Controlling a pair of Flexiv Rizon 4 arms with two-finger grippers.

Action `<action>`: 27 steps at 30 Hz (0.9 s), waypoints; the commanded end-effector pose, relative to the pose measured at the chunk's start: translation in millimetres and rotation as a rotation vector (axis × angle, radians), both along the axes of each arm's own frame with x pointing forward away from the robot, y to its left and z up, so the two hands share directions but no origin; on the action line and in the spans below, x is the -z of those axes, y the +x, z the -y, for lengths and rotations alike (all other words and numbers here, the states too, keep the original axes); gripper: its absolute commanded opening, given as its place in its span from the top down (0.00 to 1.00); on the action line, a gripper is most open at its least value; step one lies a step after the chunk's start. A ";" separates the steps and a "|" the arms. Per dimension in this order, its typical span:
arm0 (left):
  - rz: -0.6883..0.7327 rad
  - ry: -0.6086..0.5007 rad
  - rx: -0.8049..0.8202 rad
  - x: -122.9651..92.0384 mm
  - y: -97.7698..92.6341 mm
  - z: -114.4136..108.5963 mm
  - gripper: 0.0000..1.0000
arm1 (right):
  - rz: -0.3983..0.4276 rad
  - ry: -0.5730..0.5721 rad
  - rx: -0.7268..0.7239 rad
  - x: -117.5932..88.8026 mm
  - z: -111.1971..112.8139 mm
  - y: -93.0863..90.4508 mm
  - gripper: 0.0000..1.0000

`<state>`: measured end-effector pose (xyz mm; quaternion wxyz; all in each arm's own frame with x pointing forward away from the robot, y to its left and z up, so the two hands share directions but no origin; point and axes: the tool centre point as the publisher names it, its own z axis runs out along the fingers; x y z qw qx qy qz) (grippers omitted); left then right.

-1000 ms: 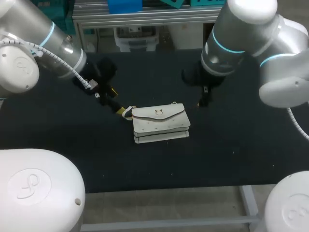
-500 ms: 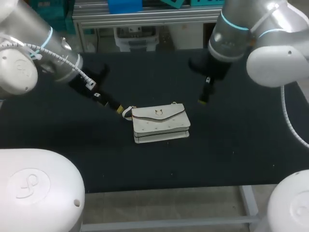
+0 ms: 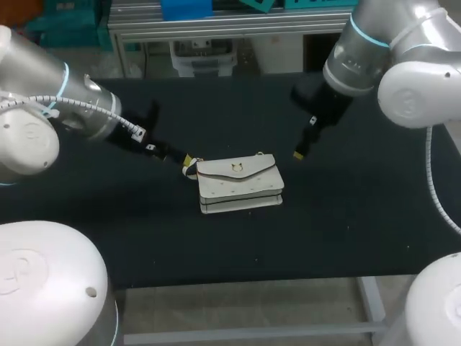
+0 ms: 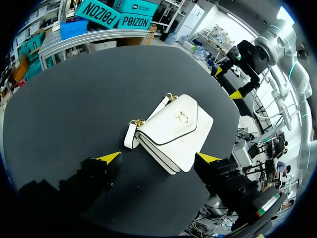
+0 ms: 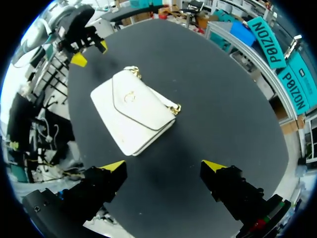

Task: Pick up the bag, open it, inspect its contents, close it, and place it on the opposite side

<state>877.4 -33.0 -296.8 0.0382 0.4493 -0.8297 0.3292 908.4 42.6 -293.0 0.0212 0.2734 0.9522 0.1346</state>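
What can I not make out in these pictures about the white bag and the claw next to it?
1. Contents of the bag: in all views, its shut flap covers them.
2. Underside of the bag: in all views, it lies flat on the table.
3. Whether the left claw touches the strap: in the head view, too small, dark fingers on dark cloth.

- My left claw (image 3: 186, 163) sits at the end of a low, outstretched arm, fingers spread wide, gripping nothing.
- My right claw (image 3: 299, 153) points downward, fingers likewise parted wide.
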 end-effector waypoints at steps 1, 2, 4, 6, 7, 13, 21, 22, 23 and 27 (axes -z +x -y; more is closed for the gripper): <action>0.018 -0.013 -0.008 0.1 -3.9 -1.3 0.00 | 0.059 -0.020 0.019 1.5 0.9 -7.1 0.00; 0.018 -0.013 -0.008 0.1 -3.9 -1.3 0.00 | 0.059 -0.020 0.019 1.5 0.9 -7.1 0.00; 0.018 -0.013 -0.008 0.1 -3.9 -1.3 0.00 | 0.059 -0.020 0.019 1.5 0.9 -7.1 0.00; 0.018 -0.013 -0.008 0.1 -3.9 -1.3 0.00 | 0.059 -0.020 0.019 1.5 0.9 -7.1 0.00; 0.018 -0.013 -0.008 0.1 -3.9 -1.3 0.00 | 0.059 -0.020 0.019 1.5 0.9 -7.1 0.00; 0.018 -0.013 -0.008 0.1 -3.9 -1.3 0.00 | 0.059 -0.020 0.019 1.5 0.9 -7.1 0.00; -0.185 -0.116 -0.170 -1.6 3.0 5.4 0.00 | -0.096 0.028 0.077 7.5 -6.4 -4.9 0.00; -0.213 -0.120 -0.218 -1.8 2.1 7.3 0.00 | -0.146 0.018 0.135 9.8 -8.0 -2.8 0.00; -0.251 -0.111 -0.289 -1.1 1.5 10.0 0.00 | -0.179 0.051 0.154 11.5 -9.0 -2.3 0.00; -0.417 -0.109 -0.371 3.2 0.2 15.9 0.00 | -0.343 0.087 0.268 16.0 -8.8 -0.7 0.00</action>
